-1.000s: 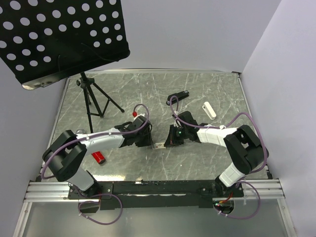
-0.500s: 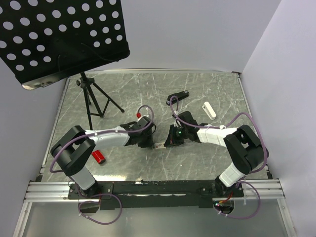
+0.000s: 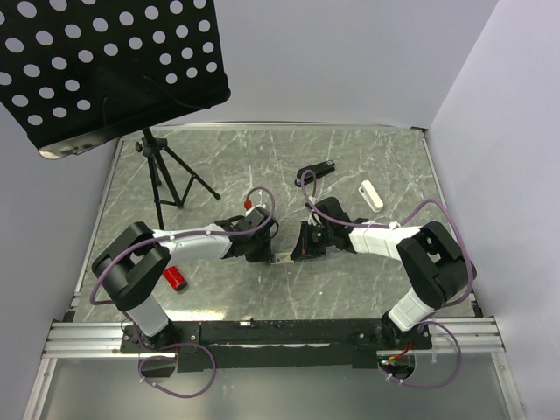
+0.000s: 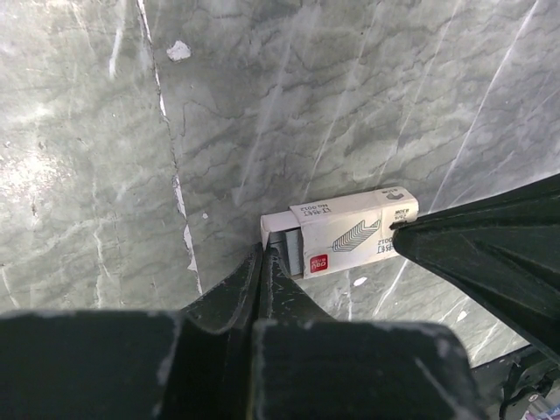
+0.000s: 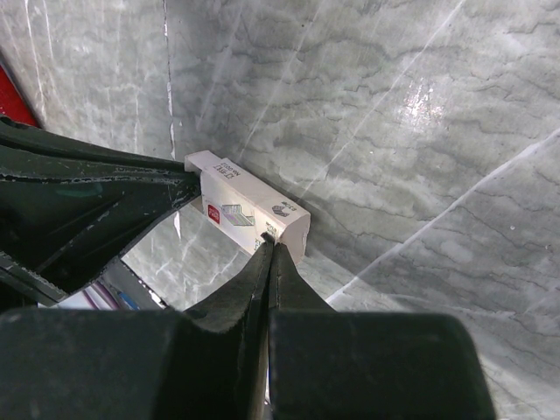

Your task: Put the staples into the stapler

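The staples are a tiny pale box with red print [image 4: 350, 229], lying flat on the marble table between my two grippers; it also shows in the top view [image 3: 281, 258] and the right wrist view [image 5: 249, 213]. Its inner tray is slid partly out at one end, showing grey staples [image 4: 287, 245]. My left gripper [image 4: 261, 254] is shut, its tips touching that open end. My right gripper [image 5: 269, 245] is shut, its tips pressed against the opposite end. A black stapler [image 3: 315, 171] and a white stapler [image 3: 372, 194] lie further back, away from both grippers.
A small red object [image 3: 175, 279] lies near the left arm's elbow. A black tripod [image 3: 164, 179] stands at back left, carrying a large perforated black panel [image 3: 105, 61] overhead. Walls close the back and right sides.
My left gripper has closed at the open end of the box. The right arm and the box have not visibly moved.
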Robot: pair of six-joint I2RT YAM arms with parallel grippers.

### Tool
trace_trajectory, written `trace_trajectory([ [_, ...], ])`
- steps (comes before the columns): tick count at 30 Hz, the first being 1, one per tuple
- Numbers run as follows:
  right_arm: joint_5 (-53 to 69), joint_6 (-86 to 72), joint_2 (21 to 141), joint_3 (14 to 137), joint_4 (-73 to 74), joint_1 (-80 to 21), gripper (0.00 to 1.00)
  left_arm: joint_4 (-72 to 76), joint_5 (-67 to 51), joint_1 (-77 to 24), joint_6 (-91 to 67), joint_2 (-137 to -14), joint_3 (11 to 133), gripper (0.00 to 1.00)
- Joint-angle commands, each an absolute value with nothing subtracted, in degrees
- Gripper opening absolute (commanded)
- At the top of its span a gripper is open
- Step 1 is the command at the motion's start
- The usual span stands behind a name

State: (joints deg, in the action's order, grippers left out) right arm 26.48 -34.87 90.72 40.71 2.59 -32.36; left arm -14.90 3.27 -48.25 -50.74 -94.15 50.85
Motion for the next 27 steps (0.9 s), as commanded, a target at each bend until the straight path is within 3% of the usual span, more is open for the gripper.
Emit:
trace_trajectory([
  [1,26.02,-34.1,88.95,40.17,1.93,-31.99,0.0,-17.75,5.79,-48.6,-50.1,-94.92,53.52,0.01],
  [27,25.49,-31.47,84.64,37.0,4.57,-27.43,0.0,-20.92,9.14,-48.52,-49.92,-93.34,53.09,0.01],
])
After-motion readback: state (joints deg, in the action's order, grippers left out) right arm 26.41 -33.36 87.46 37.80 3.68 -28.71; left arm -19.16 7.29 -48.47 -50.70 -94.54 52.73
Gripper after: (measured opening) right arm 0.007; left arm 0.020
